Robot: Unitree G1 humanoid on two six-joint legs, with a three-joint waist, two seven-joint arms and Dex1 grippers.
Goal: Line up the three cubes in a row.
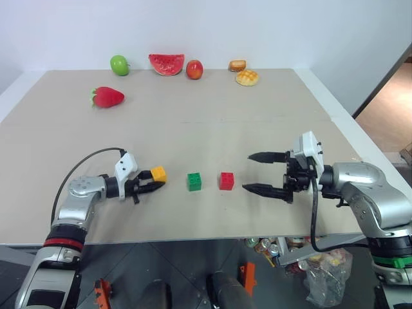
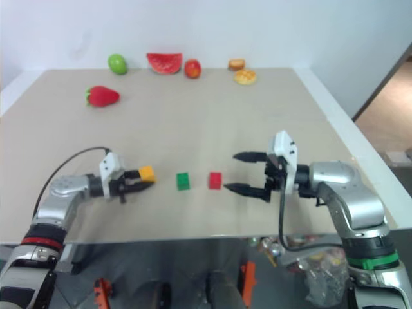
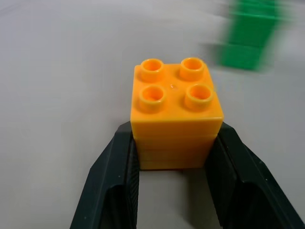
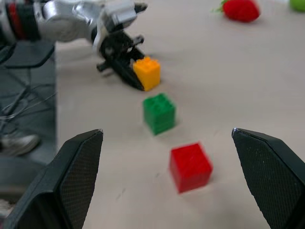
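The left gripper (image 1: 154,181) is seen at the near left of the table (image 1: 193,129), its two black fingers pinched on the sides of the yellow cube (image 1: 158,174). To the right of it, the green cube (image 1: 194,181) and then the red cube (image 1: 226,181) are set apart from each other on the tabletop, roughly in line with the yellow one. Just right of the red cube, the right gripper (image 1: 256,172) is held with its fingers spread wide and nothing between them.

The yellow cube (image 3: 175,112) is smooth, slightly glossy plastic with round hollow studs. The green cube (image 4: 159,112) and red cube (image 4: 190,166) look like the same moulded plastic. The left tool's fingers (image 3: 110,183) are matt black with ribbed inner faces. The worktop (image 1: 212,129) is matt beige.
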